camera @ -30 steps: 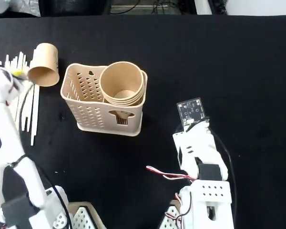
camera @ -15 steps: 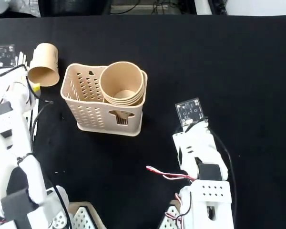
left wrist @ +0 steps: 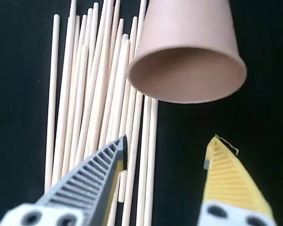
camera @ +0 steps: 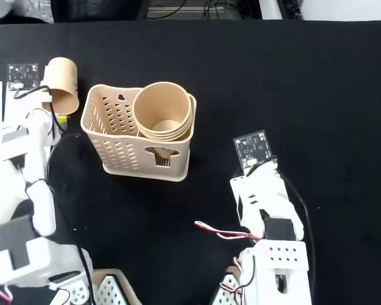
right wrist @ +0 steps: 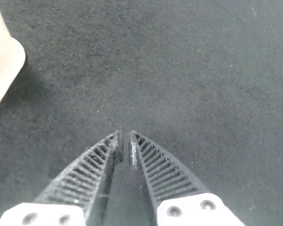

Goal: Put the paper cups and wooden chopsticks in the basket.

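Paper cup: the loose one (camera: pixel 62 82) lies on its side at ten o'clock from the basket (camera: pixel 120 155), mouth turned towards six o'clock. It has not budged in the last second.
Stacked cups: a nest of cups (camera: pixel 163 109) already stands in the basket's three o'clock half, unchanged.
Wooden chopsticks: the bundle (left wrist: pixel 96 89) lies flat on the black table (camera: pixel 292 82), running under the loose cup, none of it in the basket yet.
Left gripper: (left wrist: pixel 165 150) jaws spread wide, holding nothing, hanging over the chopsticks just short of the cup's mouth.
Change: the left arm has swung from the table's nine o'clock edge up towards ten, bringing its wrist right beside the cup.
Right gripper: (right wrist: pixel 125 143) pinched all but closed on nothing, parked at four o'clock from the basket, not moved.
Meaning: to my eye the left arm is lining up on the last cup; the cup and every chopstick remain to be put in.
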You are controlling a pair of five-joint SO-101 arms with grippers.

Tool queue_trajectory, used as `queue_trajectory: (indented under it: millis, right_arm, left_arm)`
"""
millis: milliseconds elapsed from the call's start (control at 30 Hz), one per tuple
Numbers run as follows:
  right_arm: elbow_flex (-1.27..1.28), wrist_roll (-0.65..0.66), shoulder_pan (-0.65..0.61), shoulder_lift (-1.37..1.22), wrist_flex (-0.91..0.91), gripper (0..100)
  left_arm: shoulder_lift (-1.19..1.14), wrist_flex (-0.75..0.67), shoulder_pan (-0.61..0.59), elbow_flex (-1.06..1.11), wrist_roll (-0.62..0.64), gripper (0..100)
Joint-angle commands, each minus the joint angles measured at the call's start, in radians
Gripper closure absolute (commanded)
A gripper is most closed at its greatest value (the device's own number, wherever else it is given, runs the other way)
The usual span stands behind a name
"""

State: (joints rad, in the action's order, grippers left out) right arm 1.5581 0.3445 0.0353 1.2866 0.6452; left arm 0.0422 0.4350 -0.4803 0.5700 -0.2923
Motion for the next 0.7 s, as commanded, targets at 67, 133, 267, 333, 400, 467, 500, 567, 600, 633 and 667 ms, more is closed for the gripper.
queue_trajectory:
  millis: [67,133,267,333,400,467,500,567,600,633,667]
  right_arm:
    - [-0.004,0.008,-0.002,0.004,-0.021,95.6]
    - [-0.004,0.008,-0.002,0.004,-0.021,95.6]
    - [-0.004,0.011,-0.002,0.004,-0.021,95.6]
    - [-0.004,0.011,-0.002,0.004,-0.021,95.6]
    - [-0.004,0.011,-0.002,0.004,-0.021,95.6]
    - [-0.004,0.011,-0.002,0.004,-0.021,95.6]
    - [-0.004,0.011,-0.002,0.004,-0.021,95.6]
    - [-0.004,0.011,-0.002,0.004,-0.021,95.6]
    - [-0.004,0.011,-0.002,0.004,-0.021,95.6]
    - [-0.004,0.011,-0.002,0.004,-0.021,95.6]
    - [-0.004,0.011,-0.002,0.004,-0.028,95.6]
  left_arm:
    - [-0.051,-0.018,-0.025,-0.117,0.069,73]
    - [-0.064,-0.021,-0.024,-0.142,0.112,73]
    - [-0.069,-0.058,0.004,-0.154,0.201,73]
    - [-0.075,-0.118,0.019,-0.139,0.206,73]
    - [-0.078,-0.172,0.033,-0.124,0.201,73]
    - [-0.097,-0.212,0.036,-0.102,0.201,73]
    - [-0.110,-0.232,0.042,-0.096,0.201,74]
    - [-0.147,-0.284,0.044,-0.085,0.199,77]
    - [-0.175,-0.318,0.044,-0.084,0.199,78]
    - [-0.203,-0.351,0.042,-0.081,0.199,80]
    - [-0.230,-0.385,0.042,-0.081,0.199,81]
